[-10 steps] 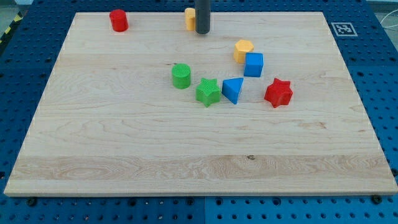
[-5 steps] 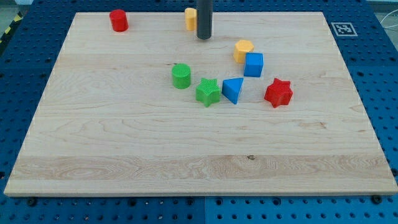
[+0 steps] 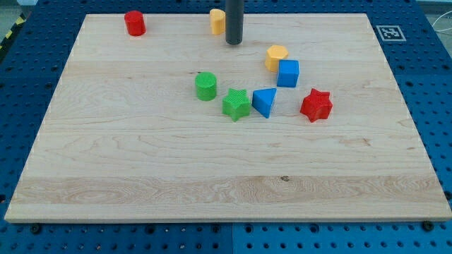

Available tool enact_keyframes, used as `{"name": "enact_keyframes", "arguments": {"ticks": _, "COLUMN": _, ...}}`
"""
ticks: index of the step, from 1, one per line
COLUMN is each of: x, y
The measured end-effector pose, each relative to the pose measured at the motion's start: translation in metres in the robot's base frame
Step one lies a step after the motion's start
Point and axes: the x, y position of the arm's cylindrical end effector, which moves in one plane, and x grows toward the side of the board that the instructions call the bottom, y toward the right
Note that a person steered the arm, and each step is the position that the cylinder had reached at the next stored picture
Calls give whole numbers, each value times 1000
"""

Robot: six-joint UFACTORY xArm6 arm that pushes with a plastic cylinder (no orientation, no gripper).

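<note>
No pincer shows: my tip [image 3: 234,43] stands just beside the yellow block [image 3: 216,21], other blocks apart.

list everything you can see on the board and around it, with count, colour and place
red cylinder block: 1, red, top left corner of the board
yellow block: 1, yellow, top edge, partly hidden behind the rod, shape unclear
yellow hexagon block: 1, yellow, right of centre, touching the cube
blue cube block: 1, blue, just below the hexagon
green cylinder block: 1, green, centre
green star block: 1, green, beside the triangle
blue triangle block: 1, blue, centre
red star block: 1, red, rightmost
wooden board: 1, light wood
square marker tag: 1, black and white, top right corner
blue pegboard table: 1, blue, under the board
my tip: 1, dark rod, just right of and below the yellow block
</note>
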Motion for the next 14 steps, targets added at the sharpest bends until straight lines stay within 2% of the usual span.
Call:
{"name": "enact_keyframes", "arguments": {"ticks": 11, "x": 2, "y": 28}}
{"name": "enact_keyframes", "arguments": {"ticks": 13, "x": 57, "y": -11}}
{"name": "enact_keyframes", "arguments": {"ticks": 14, "x": 80, "y": 4}}
